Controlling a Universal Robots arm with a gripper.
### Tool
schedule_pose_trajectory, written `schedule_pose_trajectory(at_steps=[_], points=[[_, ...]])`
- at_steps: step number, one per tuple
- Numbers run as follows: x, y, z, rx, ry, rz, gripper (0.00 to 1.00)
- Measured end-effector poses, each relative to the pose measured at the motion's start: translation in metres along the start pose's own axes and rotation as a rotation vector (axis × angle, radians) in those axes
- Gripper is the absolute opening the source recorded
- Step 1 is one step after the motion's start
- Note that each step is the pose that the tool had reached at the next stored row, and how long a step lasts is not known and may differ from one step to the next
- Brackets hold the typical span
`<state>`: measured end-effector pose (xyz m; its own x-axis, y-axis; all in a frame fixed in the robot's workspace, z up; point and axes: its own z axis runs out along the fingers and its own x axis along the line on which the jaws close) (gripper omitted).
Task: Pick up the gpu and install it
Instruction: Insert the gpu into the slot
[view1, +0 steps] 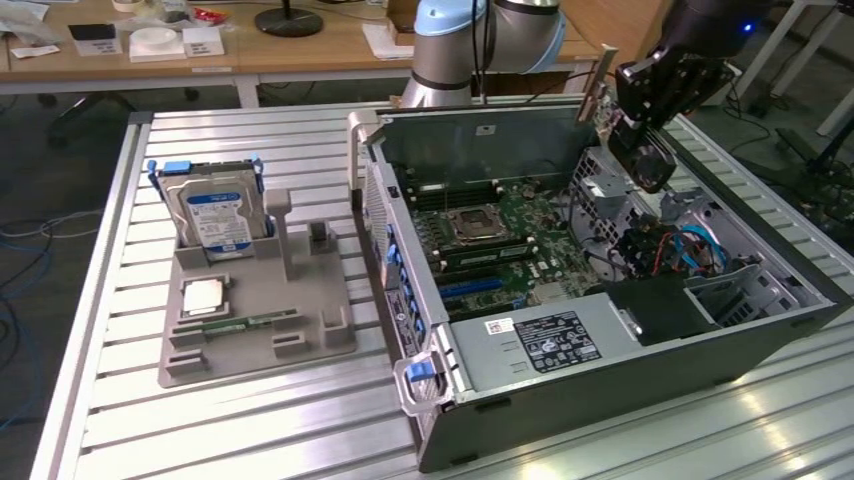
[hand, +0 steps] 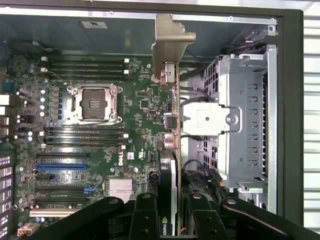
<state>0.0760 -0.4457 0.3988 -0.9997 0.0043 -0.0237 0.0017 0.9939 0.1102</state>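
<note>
Jaws clamped on the gpu (hand: 172, 165)
It hangs over the open case (view1: 601, 400) and its motherboard (hand: 140, 100), beside the drive cage (hand: 245, 100); case lies on the table (view1: 267, 430).

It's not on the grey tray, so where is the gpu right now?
The gpu is clamped in the gripper above the open computer case, at the exterior view's right, edge-on between the motherboard and the drive cage.

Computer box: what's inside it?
Inside the computer case lies a green motherboard with a square processor socket, a silver metal cage and blue cables. The end effector holds the gpu over them. Whatever is under the cage is hidden.
</note>
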Motion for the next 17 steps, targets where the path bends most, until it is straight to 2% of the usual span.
schedule_pose_trajectory(at_steps=[6, 17], points=[[-0.0001, 0.0000, 0.0001, -0.0019, 0.0083, -0.075, 0.27], [0.0000, -0.0002, 0.0016, -0.0065, 0.0302, -0.272, 0.27]])
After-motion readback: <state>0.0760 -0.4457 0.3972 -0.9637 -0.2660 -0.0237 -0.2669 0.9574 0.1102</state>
